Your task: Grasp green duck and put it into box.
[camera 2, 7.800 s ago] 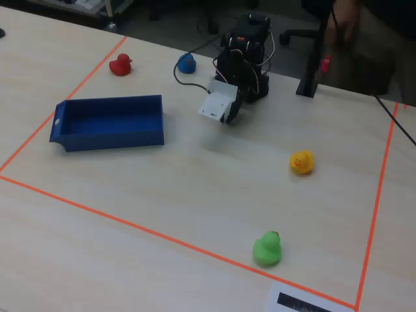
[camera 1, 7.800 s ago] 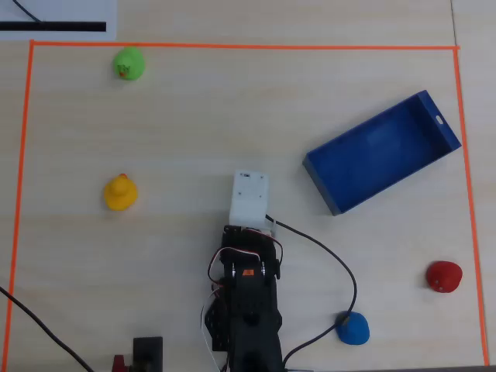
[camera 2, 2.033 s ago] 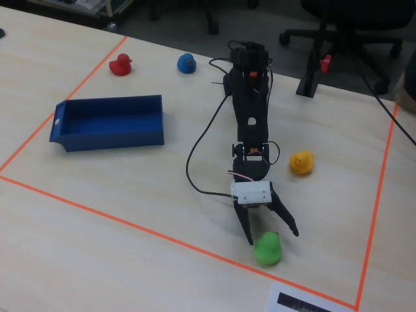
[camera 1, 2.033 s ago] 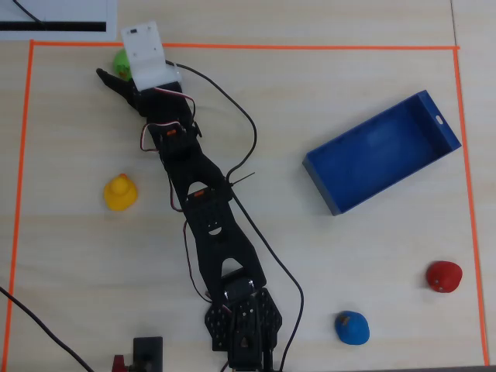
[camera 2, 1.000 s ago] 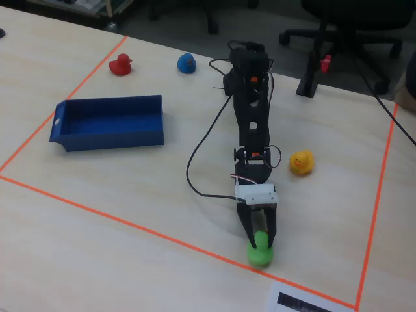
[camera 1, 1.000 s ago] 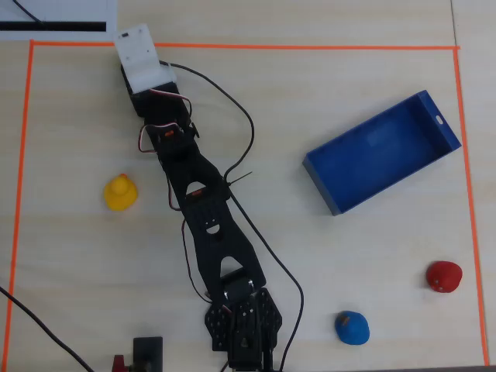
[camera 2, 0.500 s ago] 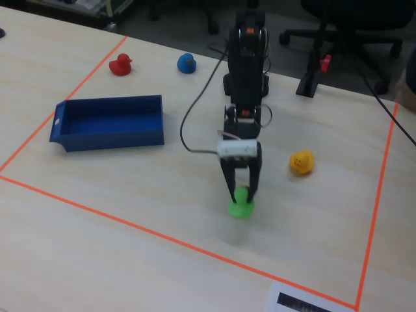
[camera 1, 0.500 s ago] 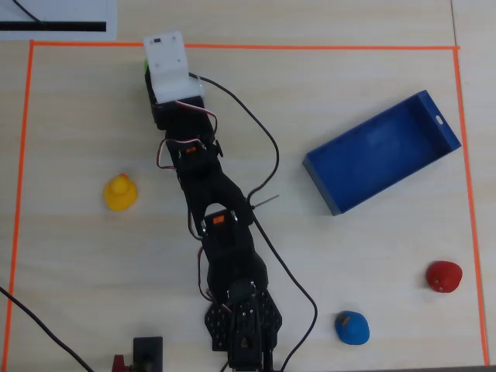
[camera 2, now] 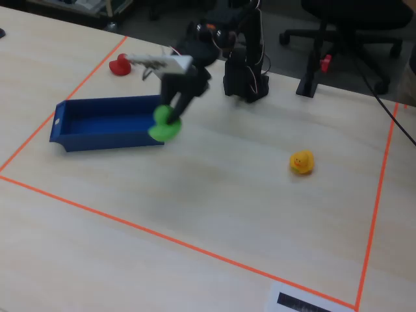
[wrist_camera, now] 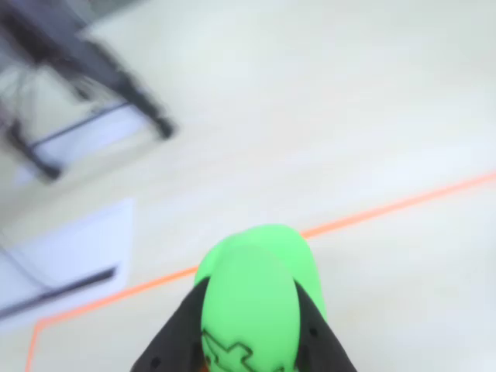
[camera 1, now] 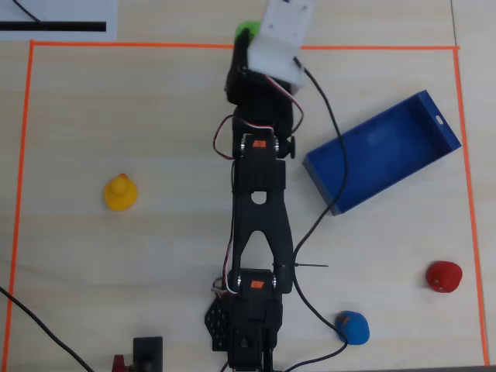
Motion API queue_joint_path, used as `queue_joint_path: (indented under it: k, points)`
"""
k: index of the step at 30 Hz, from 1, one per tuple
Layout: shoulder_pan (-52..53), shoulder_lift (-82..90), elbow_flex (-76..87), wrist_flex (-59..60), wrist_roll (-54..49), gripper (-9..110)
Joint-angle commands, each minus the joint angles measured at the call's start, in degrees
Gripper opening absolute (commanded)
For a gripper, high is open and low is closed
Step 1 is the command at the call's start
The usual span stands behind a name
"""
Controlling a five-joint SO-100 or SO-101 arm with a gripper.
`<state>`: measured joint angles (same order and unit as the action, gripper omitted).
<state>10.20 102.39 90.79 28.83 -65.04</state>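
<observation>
The claw (wrist_camera: 252, 341) is closed down onto the green duck (wrist_camera: 252, 298), its two dark fingers (wrist_camera: 174, 345) pressing against either side of the toy in the wrist view, with only the duck's width between them. In the fixed view the green duck (camera 2: 164, 125) hangs at the tip of the claw (camera 2: 170, 116), lifted clear of the bench (camera 2: 214, 195), just in front of the near long wall of the box (camera 2: 104, 140) and outside it. From overhead, only a sliver of the green duck (camera 1: 246, 31) shows at the top edge beside the white wrist housing (camera 1: 280, 39), near the orange tape line (camera 1: 155, 45). The box (camera 1: 380, 151) sits well apart to the right in that view, lying at an angle. A yellow duck (camera 1: 121, 192), a blue duck (camera 1: 353, 326) and a red duck (camera 1: 445, 276) rest on the bench, each far from the claw.
</observation>
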Motion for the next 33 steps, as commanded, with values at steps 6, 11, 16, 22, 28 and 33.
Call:
queue_joint_path:
  k: [6, 11, 16, 22, 28, 33]
  points:
    - [25.31, -14.77, -29.18, 19.25, 2.37, 0]
    - [35.07, -25.40, -45.09, 31.55, 3.16, 0]
    - [41.13, -32.61, -50.89, 39.99, 3.34, 0]
    - [43.95, -36.39, -50.98, 46.41, 3.34, 0]
    - [42.54, -36.30, -47.37, 47.72, 3.60, 0]
    - [41.13, -36.65, -43.15, 45.62, 3.69, 0]
